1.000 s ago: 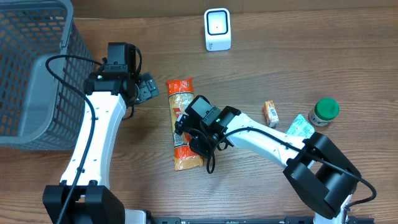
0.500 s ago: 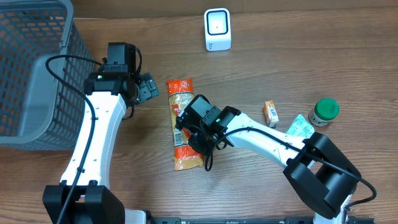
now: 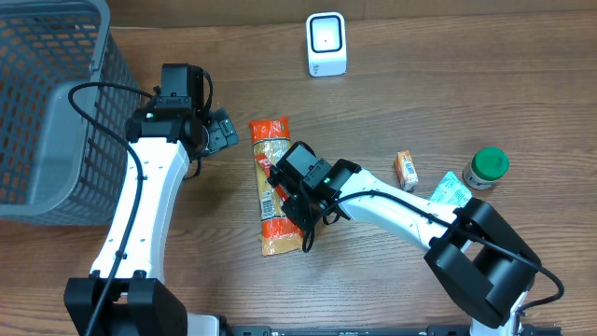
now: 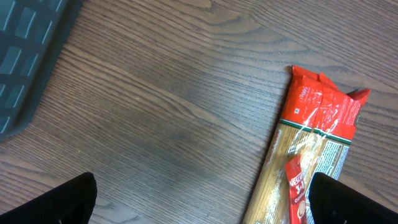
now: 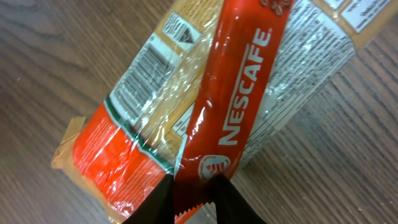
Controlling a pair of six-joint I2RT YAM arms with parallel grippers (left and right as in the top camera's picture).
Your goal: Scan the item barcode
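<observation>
A red Nescafe sachet lies lengthwise across a clear pasta packet whose barcode faces up. My right gripper is part open around the sachet's near, serrated end. From overhead the sachet is a red strip on the pasta packet, and the right gripper is at the packet's front end. The white scanner stands at the back of the table. My left gripper hangs open to the left of the packet's red top end; its wrist view shows the left gripper over bare wood, holding nothing.
A grey mesh basket fills the far left; its edge shows in the left wrist view. A small orange box, a white-green packet and a green-lidded jar sit at the right.
The right wrist has turned slightly and its fingers have shifted toward the back of the pasta packet, not yet holding the sachet. The left arm has not moved.
</observation>
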